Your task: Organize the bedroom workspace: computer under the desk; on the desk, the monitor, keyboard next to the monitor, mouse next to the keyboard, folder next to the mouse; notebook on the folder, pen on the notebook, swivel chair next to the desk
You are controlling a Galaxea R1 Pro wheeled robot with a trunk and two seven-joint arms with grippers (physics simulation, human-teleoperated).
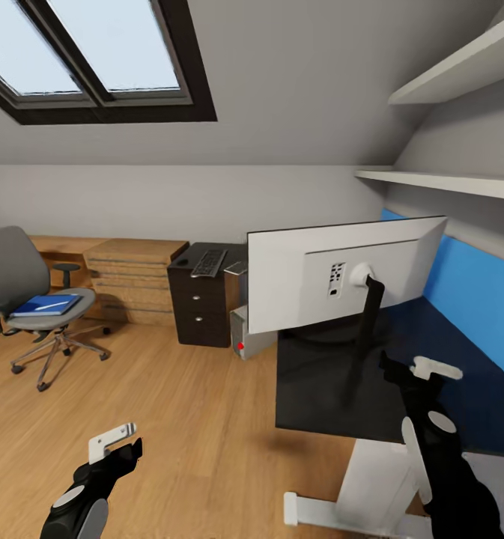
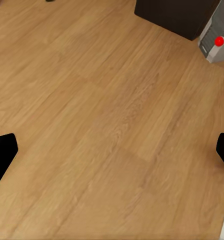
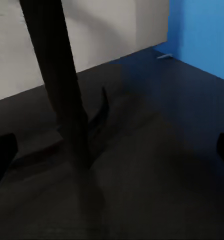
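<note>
Ok, my right gripper (image 1: 409,368) is spread open over the desk (image 1: 319,382), just beside the monitor (image 1: 334,277) stem. Left gripper (image 1: 124,442) also open, low over floor (image 1: 192,404). Folder (image 1: 46,305) sits on swivel chair (image 1: 19,284), well apart.

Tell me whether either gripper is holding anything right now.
Neither. The left gripper is open over the floor; the right gripper is open above the desk.

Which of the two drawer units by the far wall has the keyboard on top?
The black three-drawer unit beside the desk; the keyboard lies on it. The light wooden chest carries nothing visible.
</note>
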